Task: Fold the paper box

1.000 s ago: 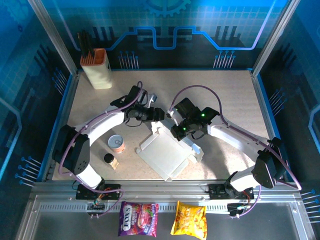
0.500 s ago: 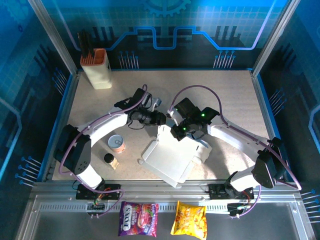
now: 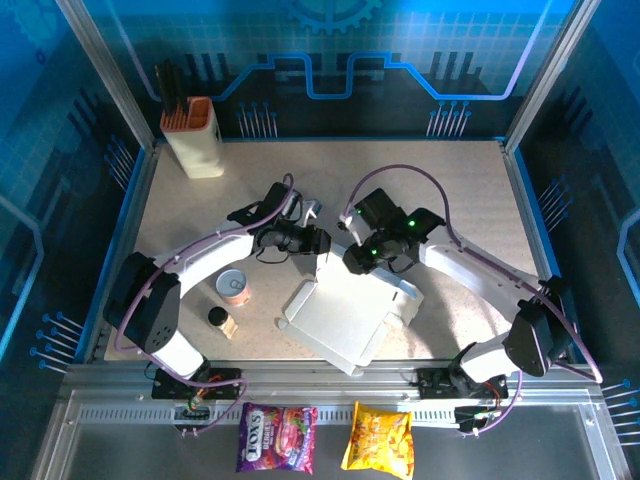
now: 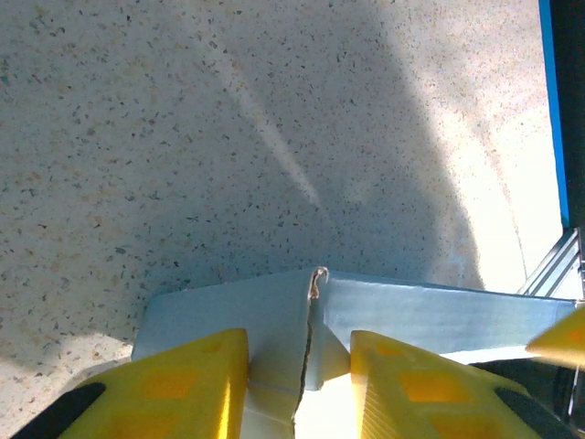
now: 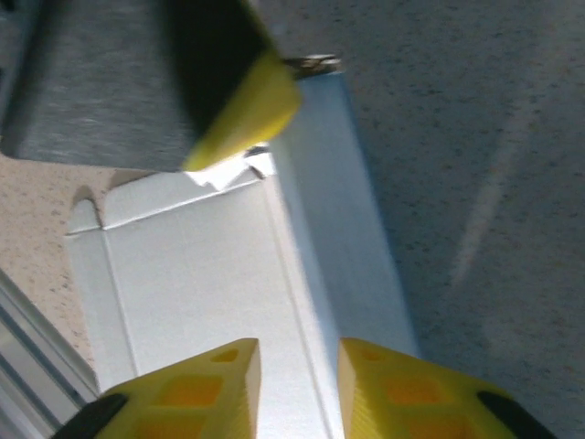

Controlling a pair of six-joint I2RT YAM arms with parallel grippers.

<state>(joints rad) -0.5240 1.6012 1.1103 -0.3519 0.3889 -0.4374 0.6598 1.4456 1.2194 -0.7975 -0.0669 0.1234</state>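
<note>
Paper box (image 3: 345,320) sits about mid-worktop, a bit toward the near edge, and it's changed a fair bit from a second ago. Back then its far wall already stood up, as it does now, but the whole sheet has swung round some. Since half a second ago it's barely moved.

Left gripper (image 3: 318,243) has crept in and gone from wider to a narrow gap. In the left wrist view its yellow fingers (image 4: 183,384) straddle the seam in that upright wall, but I can't tell if the pads actually pinch the card. Right gripper (image 3: 350,262) was clamped shut a second ago. Now its jaws stand slightly apart over the wall's crease, not gripping it as far as I can see.

Long axis runs roughly far-to-near, skewed, with the lowest corner pointing at the near edge and the raised wall at the far end. A side tab sticks out toward the right edge.

Writing-wise, the box is plain white. A purple snack bag (image 3: 275,437) and a yellow snack bag (image 3: 378,437) lie on the metal ledge past the near edge, print too small to read.
</note>
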